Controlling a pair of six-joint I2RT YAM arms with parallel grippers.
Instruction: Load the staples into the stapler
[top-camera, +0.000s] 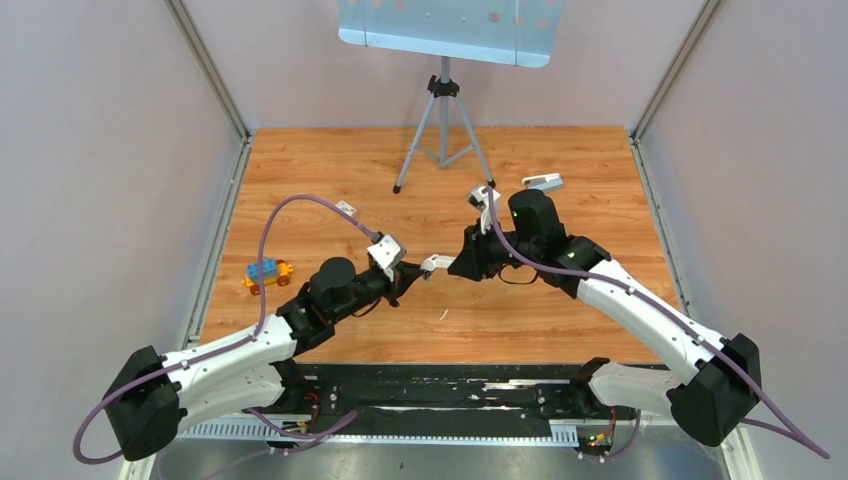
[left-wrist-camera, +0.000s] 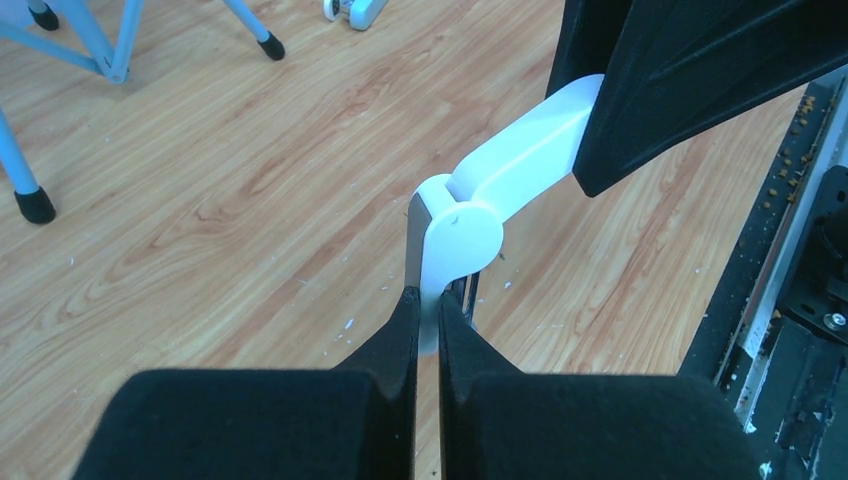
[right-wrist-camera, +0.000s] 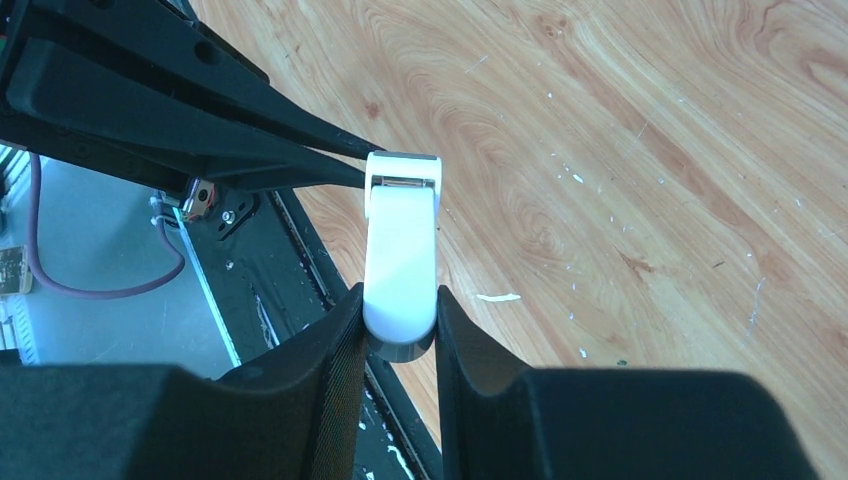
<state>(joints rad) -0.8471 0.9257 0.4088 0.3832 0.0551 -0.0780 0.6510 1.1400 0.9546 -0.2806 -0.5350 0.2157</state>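
Observation:
The stapler (top-camera: 437, 262) is held in the air between both arms, above the middle of the wooden table. It is slim and whitish. My right gripper (right-wrist-camera: 400, 322) is shut on its rounded end, and the body (right-wrist-camera: 400, 240) points away from the wrist. My left gripper (left-wrist-camera: 430, 312) is shut on the lower edge of the hinged end (left-wrist-camera: 462, 228); a thin dark metal part (left-wrist-camera: 468, 292) shows just behind it. In the top view the left gripper (top-camera: 408, 278) and right gripper (top-camera: 460, 266) face each other. I cannot pick out the grey block of staples.
A tripod (top-camera: 443, 130) stands at the back centre. A whitish-grey object (top-camera: 543, 182) lies right of it, and a small white item (top-camera: 345, 208) to the left. A blue and orange toy (top-camera: 268, 272) sits at the left. A thin white sliver (right-wrist-camera: 497, 297) lies on the wood.

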